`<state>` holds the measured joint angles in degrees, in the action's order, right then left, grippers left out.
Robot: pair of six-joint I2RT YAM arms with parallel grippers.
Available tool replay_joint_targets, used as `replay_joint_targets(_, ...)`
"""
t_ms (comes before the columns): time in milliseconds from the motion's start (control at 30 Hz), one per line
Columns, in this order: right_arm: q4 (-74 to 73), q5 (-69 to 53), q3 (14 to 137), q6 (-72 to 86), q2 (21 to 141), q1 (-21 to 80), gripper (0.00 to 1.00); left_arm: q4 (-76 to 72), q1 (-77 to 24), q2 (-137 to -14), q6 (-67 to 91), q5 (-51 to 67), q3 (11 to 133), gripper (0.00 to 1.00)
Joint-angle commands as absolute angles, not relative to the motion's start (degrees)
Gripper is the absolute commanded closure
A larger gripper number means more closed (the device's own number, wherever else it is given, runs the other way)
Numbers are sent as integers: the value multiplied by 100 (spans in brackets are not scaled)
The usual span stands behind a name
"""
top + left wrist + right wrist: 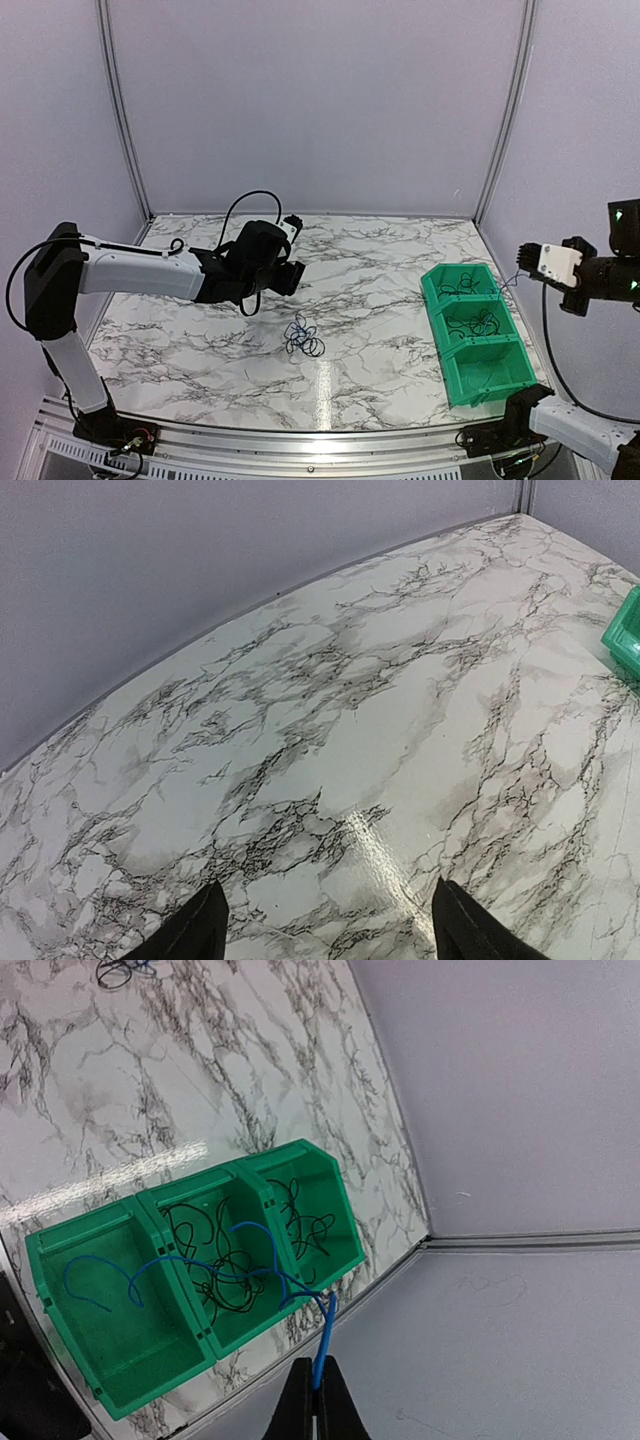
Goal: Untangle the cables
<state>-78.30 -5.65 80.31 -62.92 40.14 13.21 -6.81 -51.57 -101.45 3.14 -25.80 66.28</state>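
Right hand (315,1395) clamped on blue cable (322,1345) above green bin (120,1340); left hand (328,908) open over table (350,730).

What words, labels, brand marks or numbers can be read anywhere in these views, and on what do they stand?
No readable text in any view.
Green three-compartment bin: plain, no label.
Marble-patterned table: veining only.
Cable tangle: no tags visible.
Left arm and right arm's white housing: no legible marking.
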Motion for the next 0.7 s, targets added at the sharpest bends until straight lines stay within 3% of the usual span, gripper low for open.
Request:
replay_joint_targets(0,-7876,-268,7314,-6522,3719,1284,100,-637,-5153,-10152,239,-2628,6678,28)
replay_joint_targets(667,-7884,-349,5153,-6614,4575,1286,100,-527,-5156,-10072,222,-2619,6727,28)
